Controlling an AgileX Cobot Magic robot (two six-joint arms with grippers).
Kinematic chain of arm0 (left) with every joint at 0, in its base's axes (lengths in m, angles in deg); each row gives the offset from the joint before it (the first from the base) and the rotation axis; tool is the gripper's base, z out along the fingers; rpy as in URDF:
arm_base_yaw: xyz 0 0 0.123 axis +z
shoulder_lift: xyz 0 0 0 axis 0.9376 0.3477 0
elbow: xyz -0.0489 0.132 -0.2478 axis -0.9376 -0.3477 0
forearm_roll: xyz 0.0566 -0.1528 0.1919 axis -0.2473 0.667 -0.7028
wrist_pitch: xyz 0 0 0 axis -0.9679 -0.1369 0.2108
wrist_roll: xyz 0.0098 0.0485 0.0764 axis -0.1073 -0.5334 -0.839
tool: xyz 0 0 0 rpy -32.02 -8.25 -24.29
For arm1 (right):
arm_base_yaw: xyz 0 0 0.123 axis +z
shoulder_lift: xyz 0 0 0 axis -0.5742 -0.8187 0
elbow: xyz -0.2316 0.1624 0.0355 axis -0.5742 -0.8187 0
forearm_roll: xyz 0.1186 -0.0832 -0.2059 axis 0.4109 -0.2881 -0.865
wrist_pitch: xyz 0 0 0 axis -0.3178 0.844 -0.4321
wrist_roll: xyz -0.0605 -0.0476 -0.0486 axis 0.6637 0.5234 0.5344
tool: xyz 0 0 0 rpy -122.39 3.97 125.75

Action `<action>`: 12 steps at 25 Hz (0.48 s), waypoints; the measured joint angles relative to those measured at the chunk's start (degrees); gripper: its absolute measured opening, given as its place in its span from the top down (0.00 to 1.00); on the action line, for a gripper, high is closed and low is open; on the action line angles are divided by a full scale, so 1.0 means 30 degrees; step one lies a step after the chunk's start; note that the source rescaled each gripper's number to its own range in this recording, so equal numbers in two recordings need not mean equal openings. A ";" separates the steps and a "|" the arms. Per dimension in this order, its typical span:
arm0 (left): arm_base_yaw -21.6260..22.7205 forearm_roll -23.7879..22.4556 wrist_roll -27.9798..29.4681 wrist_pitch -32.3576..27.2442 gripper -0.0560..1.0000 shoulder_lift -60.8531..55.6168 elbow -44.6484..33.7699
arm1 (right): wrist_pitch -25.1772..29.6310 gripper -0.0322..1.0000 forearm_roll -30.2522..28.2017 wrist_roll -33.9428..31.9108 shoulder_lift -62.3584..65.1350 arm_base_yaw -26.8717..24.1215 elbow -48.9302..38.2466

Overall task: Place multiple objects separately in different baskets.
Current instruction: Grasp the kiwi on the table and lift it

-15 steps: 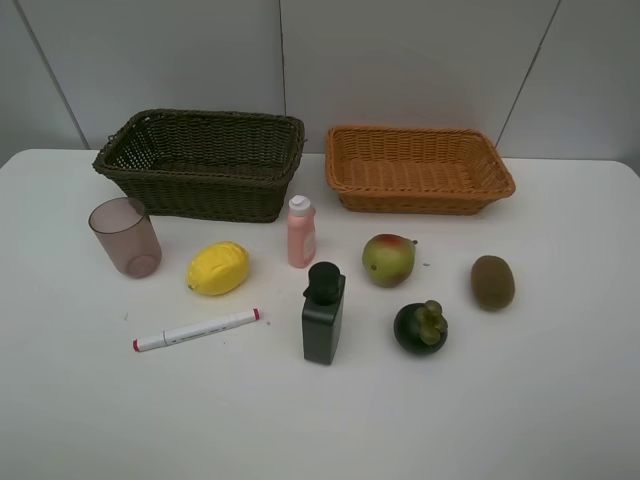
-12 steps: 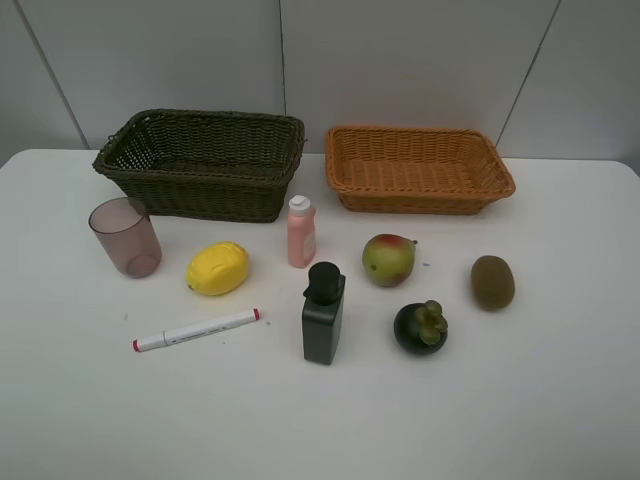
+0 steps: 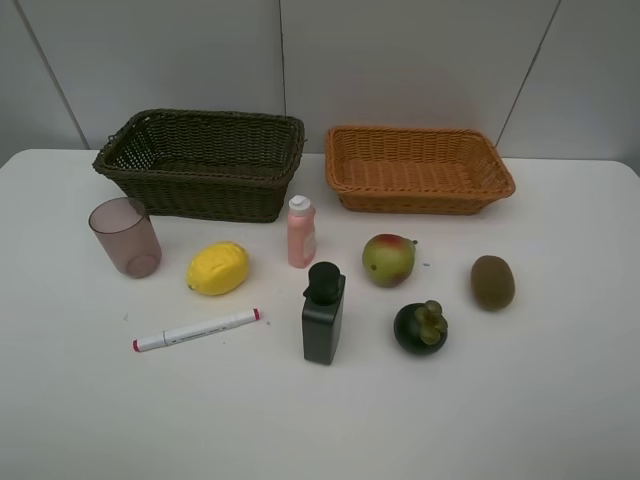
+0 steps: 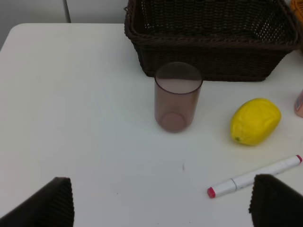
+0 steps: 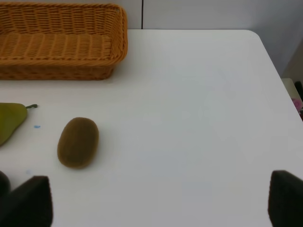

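While hovering with left gripper (image 4: 162, 201) and right gripper (image 5: 158, 201) wide open, bare, only at step 1: must reach down next and grab cup (image 4: 177, 97) or kiwi (image 5: 78, 142).

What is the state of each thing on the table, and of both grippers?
dark basket: nothing seen inside
orange basket: empty
cup: upright, empty
pink bottle: upright, capped
pump bottle: upright
marker: lying, capped
lemon: lying loose
pear: lying loose
mangosteen: lying loose
kiwi: lying loose
left gripper: open, empty
right gripper: open, empty

Woven wicker dark basket (image 3: 190, 195), woven orange basket (image 3: 420, 200), translucent, seemingly plastic cup (image 3: 125, 238), fuzzy matt kiwi (image 3: 492, 282), smooth matt table (image 3: 560, 400)
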 joint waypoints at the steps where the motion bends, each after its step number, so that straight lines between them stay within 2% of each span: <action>1: 0.0000 0.0000 0.0000 0.0000 0.03 0.0000 0.0000 | 0.0000 0.00 0.0000 0.0000 0.0000 0.0000 0.0000; 12: 0.0000 0.0000 0.0000 0.0000 0.03 0.0000 0.0000 | 0.0000 0.00 0.0000 0.0000 0.0000 0.0000 0.0000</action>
